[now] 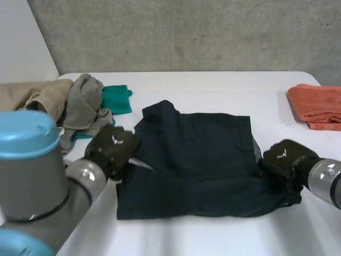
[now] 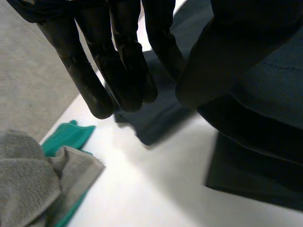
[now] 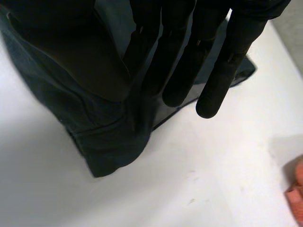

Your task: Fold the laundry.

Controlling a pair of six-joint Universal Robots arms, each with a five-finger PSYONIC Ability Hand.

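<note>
I have the dark navy garment (image 1: 197,160) lying in the middle of the white surface (image 1: 213,85), already doubled into a rough rectangle, with one corner poking out on the far side. My left hand (image 1: 113,149) is at its left edge. Its fingers (image 2: 124,75) are straight with the thumb standing apart from them, so nothing is clamped. My right hand (image 1: 282,157) is at the right edge, near the near corner. Its fingers (image 3: 222,66) are straight too, spread out past the hem, and hold nothing.

I judge the step to be taking both side edges for the next fold. To do it well, I want each hand to close on every layer at its edge, not just the top one, or the bundle will slide open as it lifts. The right corner looks bunched and rounded, so I should flatten it or grip just inside it. Both hands ought to rise level and carry the cloth across together, keeping the fold line straight. The stray far corner wants tucking in first. On my left I must stay clear of the pile just beside the garment, so I don't drag it along.

The count:
- One navy garment is in work.
- One orange towel (image 1: 317,106) lies folded at the far right, well apart.
- Three loose pieces are heaped at the far left: a beige cloth (image 1: 37,96), a grey towel (image 1: 85,104) and a teal cloth (image 1: 118,98) partly under the grey one.
- That makes five pieces of laundry and my two hands.
</note>
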